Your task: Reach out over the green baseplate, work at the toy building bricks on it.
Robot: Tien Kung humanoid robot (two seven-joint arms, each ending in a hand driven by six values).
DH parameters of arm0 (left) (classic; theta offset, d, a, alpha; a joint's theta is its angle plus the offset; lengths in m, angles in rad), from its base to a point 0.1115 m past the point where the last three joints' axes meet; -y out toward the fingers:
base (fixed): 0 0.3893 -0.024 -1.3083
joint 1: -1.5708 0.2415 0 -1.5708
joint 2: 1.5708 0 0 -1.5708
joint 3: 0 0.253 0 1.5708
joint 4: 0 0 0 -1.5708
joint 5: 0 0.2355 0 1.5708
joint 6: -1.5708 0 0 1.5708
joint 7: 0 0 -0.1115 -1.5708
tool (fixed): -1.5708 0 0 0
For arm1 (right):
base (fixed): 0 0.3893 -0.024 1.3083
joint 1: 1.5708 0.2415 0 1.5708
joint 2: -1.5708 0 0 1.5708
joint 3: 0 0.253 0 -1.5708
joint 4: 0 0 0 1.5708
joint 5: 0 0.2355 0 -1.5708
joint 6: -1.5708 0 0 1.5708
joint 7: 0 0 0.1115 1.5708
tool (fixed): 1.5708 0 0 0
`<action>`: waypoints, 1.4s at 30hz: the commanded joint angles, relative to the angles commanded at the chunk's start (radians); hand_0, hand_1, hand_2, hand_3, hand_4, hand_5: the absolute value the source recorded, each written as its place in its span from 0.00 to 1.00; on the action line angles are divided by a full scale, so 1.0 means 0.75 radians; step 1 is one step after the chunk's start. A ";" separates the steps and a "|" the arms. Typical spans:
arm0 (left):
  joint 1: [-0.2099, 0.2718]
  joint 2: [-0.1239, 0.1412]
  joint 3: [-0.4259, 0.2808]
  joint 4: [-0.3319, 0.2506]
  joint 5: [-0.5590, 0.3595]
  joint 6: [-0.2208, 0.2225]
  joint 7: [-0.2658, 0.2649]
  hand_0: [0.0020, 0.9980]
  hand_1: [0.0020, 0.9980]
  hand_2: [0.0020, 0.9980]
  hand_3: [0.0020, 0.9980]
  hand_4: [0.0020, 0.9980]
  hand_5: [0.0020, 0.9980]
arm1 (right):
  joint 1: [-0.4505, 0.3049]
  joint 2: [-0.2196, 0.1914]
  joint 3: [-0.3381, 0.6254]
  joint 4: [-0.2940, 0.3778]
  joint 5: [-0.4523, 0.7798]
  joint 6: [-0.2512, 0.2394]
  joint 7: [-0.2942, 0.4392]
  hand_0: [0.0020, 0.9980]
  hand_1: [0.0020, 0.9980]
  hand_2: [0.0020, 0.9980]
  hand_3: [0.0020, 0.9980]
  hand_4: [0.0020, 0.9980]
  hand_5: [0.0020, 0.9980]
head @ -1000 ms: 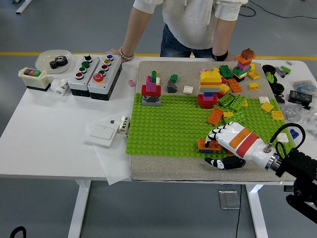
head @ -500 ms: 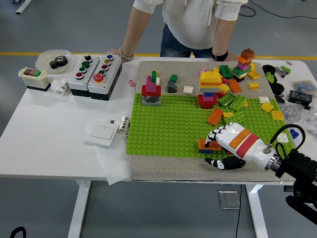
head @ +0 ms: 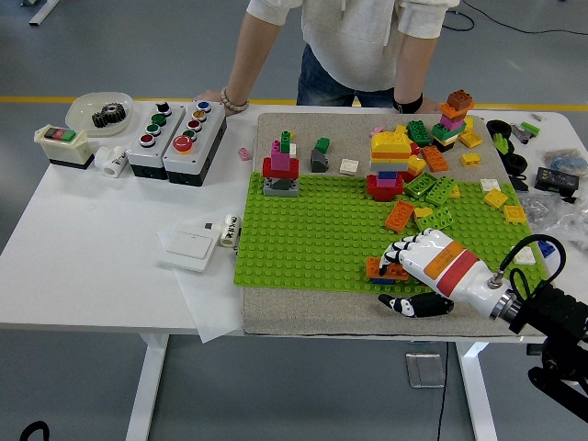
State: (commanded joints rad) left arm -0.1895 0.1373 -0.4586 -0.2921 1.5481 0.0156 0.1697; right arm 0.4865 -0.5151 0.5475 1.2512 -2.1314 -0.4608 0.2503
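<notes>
The white robot hand with black fingertips (head: 424, 260), low at the frame's right, covers most of the small orange brick (head: 379, 268) under its fingers, so whether they grip it cannot be told. Its black arm (head: 551, 317) is cut off by the right edge, and the person in a white top (head: 354, 37) by the top edge

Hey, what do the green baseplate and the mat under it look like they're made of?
The green baseplate looks like hard moulded plastic: uniform bright colour and a regular grid of raised studs. The mat beneath it looks like a woven or felt-like fabric: dull beige-grey, speckled, no shine. Its exact fibre can't be told from here.
</notes>
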 joint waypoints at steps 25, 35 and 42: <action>-0.006 0.001 0.008 -0.002 -0.009 -0.005 -0.007 0.63 0.65 0.70 0.62 0.67 0.67 | -0.007 0.020 0.002 -0.006 -0.009 -0.023 0.001 0.29 0.47 0.57 0.53 0.72 0.47; -0.009 0.002 0.010 -0.002 -0.010 -0.006 -0.008 0.63 0.64 0.70 0.62 0.67 0.67 | 0.000 0.029 0.001 -0.013 -0.009 -0.023 -0.001 0.29 0.47 0.57 0.53 0.71 0.46; -0.009 0.003 0.010 -0.002 -0.009 -0.007 -0.008 0.63 0.64 0.70 0.61 0.67 0.67 | 0.006 0.034 -0.005 -0.021 -0.007 -0.022 0.000 0.29 0.47 0.57 0.53 0.71 0.46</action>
State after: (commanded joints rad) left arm -0.1962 0.1393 -0.4512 -0.2939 1.5416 0.0108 0.1638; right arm 0.4912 -0.4898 0.5434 1.2358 -2.1366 -0.4775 0.2505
